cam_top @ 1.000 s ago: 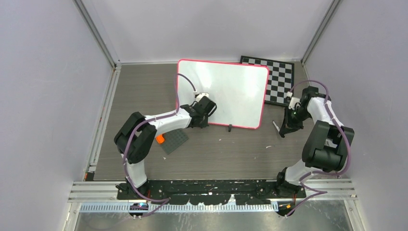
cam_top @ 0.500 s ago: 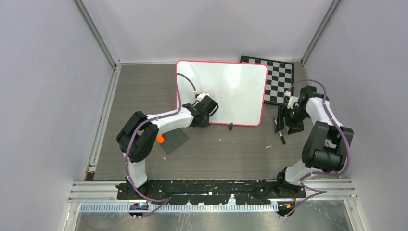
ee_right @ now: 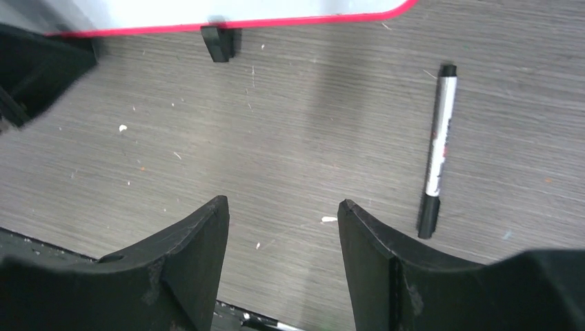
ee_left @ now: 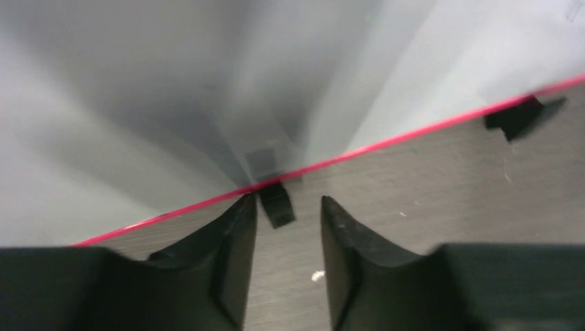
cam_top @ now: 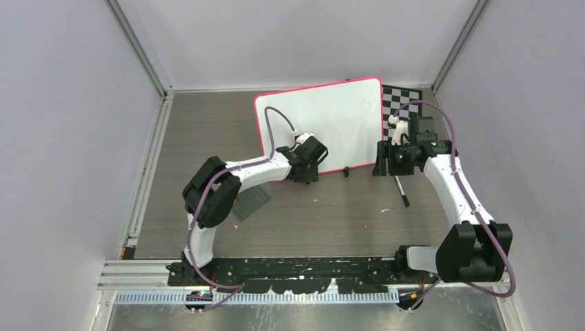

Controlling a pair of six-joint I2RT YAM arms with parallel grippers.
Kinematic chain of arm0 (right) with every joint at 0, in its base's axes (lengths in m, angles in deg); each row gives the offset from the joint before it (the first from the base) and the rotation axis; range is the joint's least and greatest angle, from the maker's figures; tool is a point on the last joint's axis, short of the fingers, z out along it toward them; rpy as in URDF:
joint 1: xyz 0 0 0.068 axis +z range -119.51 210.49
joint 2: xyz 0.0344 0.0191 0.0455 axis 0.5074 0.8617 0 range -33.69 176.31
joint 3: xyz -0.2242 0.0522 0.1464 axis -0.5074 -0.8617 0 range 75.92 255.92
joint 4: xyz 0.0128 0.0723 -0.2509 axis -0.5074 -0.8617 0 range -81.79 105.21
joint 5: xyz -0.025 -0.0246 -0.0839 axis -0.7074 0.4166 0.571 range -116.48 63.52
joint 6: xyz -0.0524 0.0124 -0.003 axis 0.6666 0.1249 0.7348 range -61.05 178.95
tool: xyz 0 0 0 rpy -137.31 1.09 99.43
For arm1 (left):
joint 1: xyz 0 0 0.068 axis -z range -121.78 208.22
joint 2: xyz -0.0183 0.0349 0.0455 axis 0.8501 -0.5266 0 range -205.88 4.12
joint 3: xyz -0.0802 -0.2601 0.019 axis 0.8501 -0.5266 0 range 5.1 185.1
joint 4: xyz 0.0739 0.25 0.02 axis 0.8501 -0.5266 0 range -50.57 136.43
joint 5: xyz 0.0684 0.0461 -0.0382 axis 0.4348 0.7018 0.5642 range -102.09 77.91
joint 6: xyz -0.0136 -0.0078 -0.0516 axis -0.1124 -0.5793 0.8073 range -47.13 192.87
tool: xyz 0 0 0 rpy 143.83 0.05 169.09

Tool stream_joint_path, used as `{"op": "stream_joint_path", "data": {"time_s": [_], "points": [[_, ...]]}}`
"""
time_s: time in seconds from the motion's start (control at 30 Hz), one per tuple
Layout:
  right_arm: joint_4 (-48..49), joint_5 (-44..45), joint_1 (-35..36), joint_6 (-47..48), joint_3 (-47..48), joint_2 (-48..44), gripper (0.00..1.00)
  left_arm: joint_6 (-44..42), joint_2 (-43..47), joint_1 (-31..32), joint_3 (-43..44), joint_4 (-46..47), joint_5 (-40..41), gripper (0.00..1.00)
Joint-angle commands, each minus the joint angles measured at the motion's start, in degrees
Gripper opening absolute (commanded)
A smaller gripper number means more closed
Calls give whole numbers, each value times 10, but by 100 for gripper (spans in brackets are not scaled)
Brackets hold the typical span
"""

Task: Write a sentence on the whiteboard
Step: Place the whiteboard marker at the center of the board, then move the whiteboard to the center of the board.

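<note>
Whiteboard (cam_top: pixel 324 121): big flat rectangle, rounded corners, glossy white face, thin red-pink rim. It sits at mid-back of the worktop (cam_top: pixel 331 221). Its long axis runs approx side to side in the top view, skewed so the right end is farther back than the left. The far right part overlaps the left part of the chessboard (cam_top: pixel 403 96). It doesn't lie fully flat but is raised at the far edge.

Two small black feet sit on the near rim. One foot (ee_left: pixel 276 203) is a blocky black clip, the other (ee_left: pixel 524 117) is farther along the same rim. In the left wrist view the whiteboard face (ee_left: pixel 172 103) is blurred grey-white.

Left hand (cam_top: pixel 308 172) is at the near rim. Its black wedge-shaped fingers (ee_left: pixel 227 248) stand a narrow gap apart w/ the clip foot just beyond the tips, and nothing is gripped.

Right hand (cam_top: pixel 390 165) is beside the near right corner, w/ fingers (ee_right: pixel 200 248) wide apart over bare worktop, holding nothing.

Marker (ee_right: pixel 438 158): slim cylinder, pale barrel, black at both ends. It lies loose on the worktop near the right hand, pointing roughly front to back.

The worktop is matte grey wood-grain w/ small white specks. The dark grey studded plate (cam_top: pixel 254 201) is near-left, partly under the left arm.
</note>
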Motion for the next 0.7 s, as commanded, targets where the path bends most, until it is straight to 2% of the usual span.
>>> {"op": "stream_joint_path", "data": {"time_s": [0.0, 0.07, 0.17, 0.23, 0.27, 0.4, 0.53, 0.6, 0.67], "points": [[81, 41, 47, -56, -6, 21, 63, -4, 24, 13, -2, 51, -59, 50], [105, 48, 68, -66, -8, 34, 63, -27, 47, 13, -20, 50, -67, 60], [142, 69, 104, -77, -16, 52, 62, -62, 82, 13, -47, 30, -71, 63], [165, 87, 129, -79, -18, 68, 62, -89, 104, 13, -71, 26, -77, 74], [174, 96, 140, -82, -18, 79, 62, -105, 115, 13, -84, 26, -84, 76], [198, 119, 164, -83, -4, 123, 61, -180, 169, 13, -121, 11, -131, 77], [219, 128, 177, -84, 3, 153, 60, -279, 235, 3, -145, -23, -122, 82], [221, 132, 188, -86, 9, 161, 60, -292, 270, -33, -152, -35, -139, 85], [225, 143, 200, -86, 11, 165, 60, -287, 300, -83, -155, -43, -188, 85]]}}
